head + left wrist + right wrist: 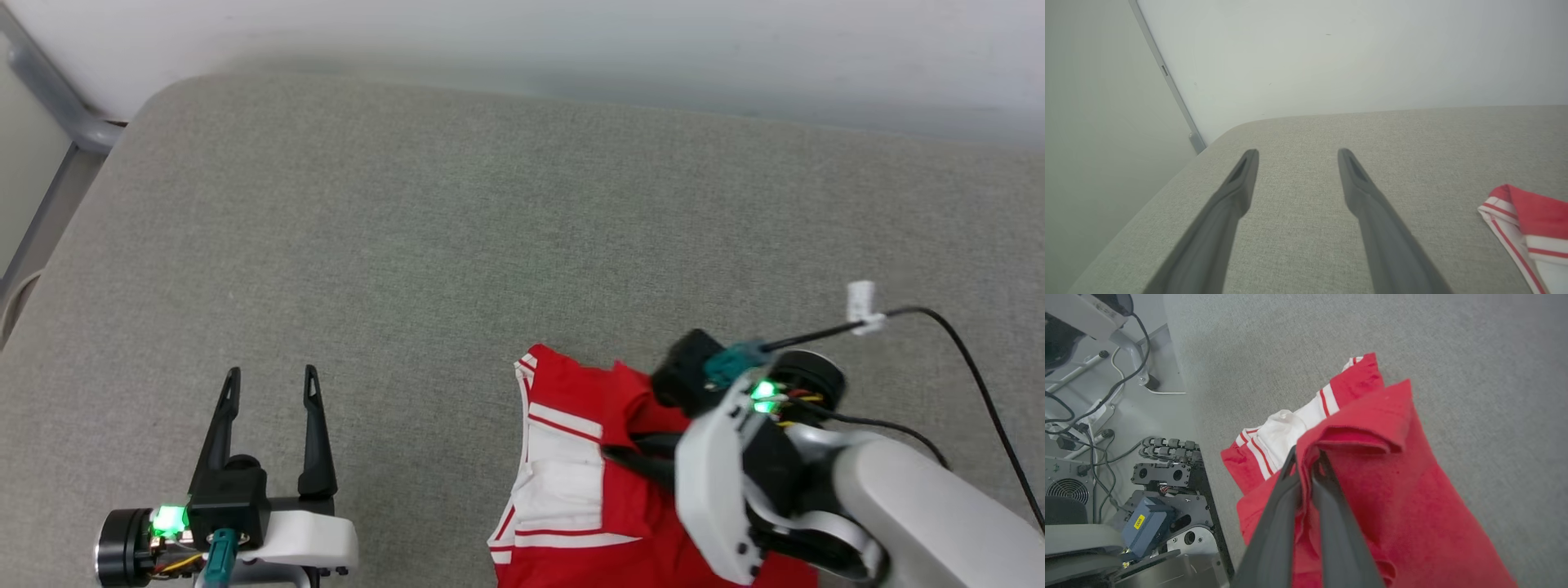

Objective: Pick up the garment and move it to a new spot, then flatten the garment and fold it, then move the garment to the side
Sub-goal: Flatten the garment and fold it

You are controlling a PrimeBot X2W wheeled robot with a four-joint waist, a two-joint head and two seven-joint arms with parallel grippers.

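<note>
Pinching garment (1396, 486) with my right claw (1306, 455): 2 fingers closed tight on bunched red fold. Garment lies crumpled at near edge of grey pad (408, 245), white sleeve and striped trim showing. My left claw (272, 371) hovers over pad's near-left part, spread wide, empty. Step, I judge: pick-up. Lift straight up till cloth clears pad, then carry toward pad's centre. Pinch on 1 fold may slip, so go slow.

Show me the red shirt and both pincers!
garment (637, 510), head view, red body cloth beside the white sleeve.
left pincer (1297, 153), left wrist view, open gap midway between its fingertips.
right pincer (1307, 454), right wrist view, fingertips pinching the red cloth.
</note>
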